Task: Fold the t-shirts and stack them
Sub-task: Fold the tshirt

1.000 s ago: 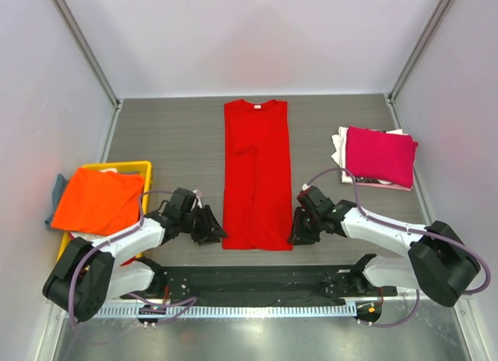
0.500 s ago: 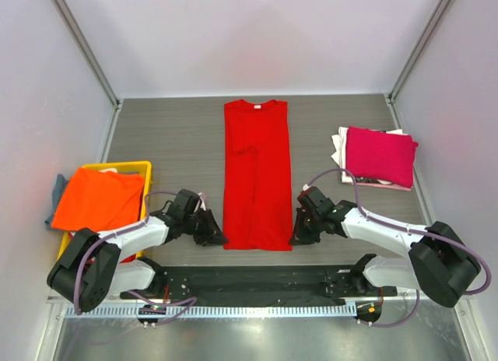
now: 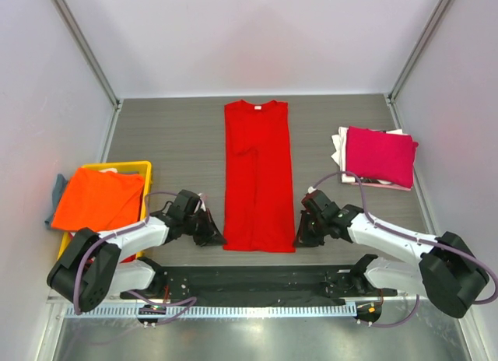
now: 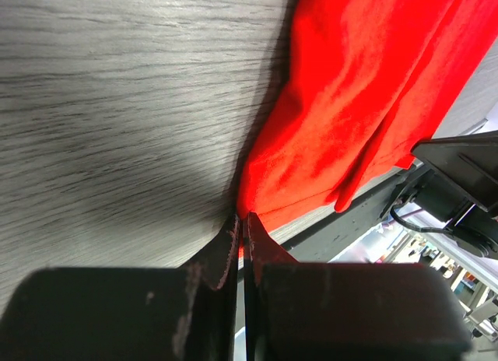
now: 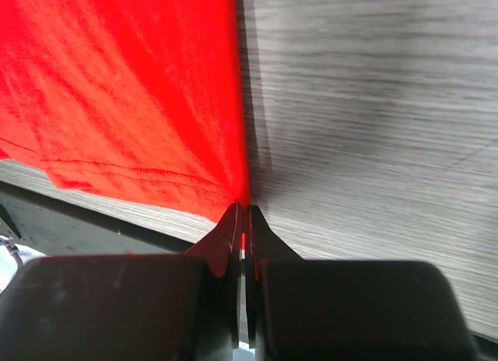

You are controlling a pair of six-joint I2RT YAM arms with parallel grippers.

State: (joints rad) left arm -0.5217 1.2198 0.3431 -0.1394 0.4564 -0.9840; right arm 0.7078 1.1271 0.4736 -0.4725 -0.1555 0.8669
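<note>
place: robot lab test cell | evidence: plain white enclosure walls point(image 3: 257, 34), metal corner posts point(image 3: 84, 46) | grey wood-grain tabletop point(image 3: 171, 135) | black mounting rail point(image 3: 257, 282) carrying two arm bases (cables left exposed)

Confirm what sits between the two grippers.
Only the red t-shirt, its bottom hem. The left gripper and right gripper each pinch a corner. The top view shows it.

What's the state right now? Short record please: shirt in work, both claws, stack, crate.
shirt in work: red t-shirt, long narrow strip mid-table, collar far
left claw: shut on its near left corner
right claw: shut on its near right corner
stack: magenta-pink shirt folded on white shirt, right side
crate: yellow crate at left, orange shirt draped over it
</note>
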